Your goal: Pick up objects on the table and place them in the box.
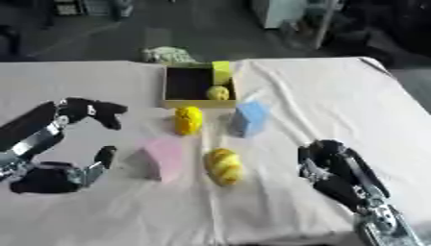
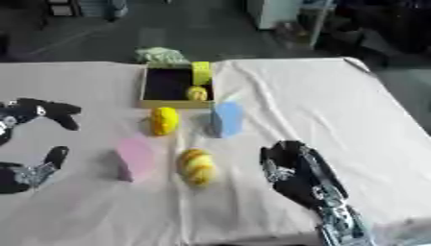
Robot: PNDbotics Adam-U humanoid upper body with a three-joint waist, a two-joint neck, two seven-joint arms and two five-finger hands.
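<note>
Four objects are left on the counter [image 1: 336,96] in front of the box [image 1: 172,102]: a yellow lumpy piece [image 1: 188,119] just below its near wall, a blue block [image 1: 249,118] beside that, a pink block [image 1: 164,158] nearer me, and a yellow striped piece [image 1: 224,166] to its right. Inside the box I see a small yellow round thing [image 1: 218,92] and a yellow-green block [image 1: 221,72] leaning at the far right corner, so I judge the job partly done.

My right hand [image 1: 330,166] hovers over the counter, fingers curled, holding nothing, near the striped piece, the likeliest next pick. My left hand [image 1: 84,111] hovers spread wide, thumb and fingers apart, beside the pink block. Nothing blocks the way to the box; a crumpled greenish thing [image 1: 168,54] lies behind it.
</note>
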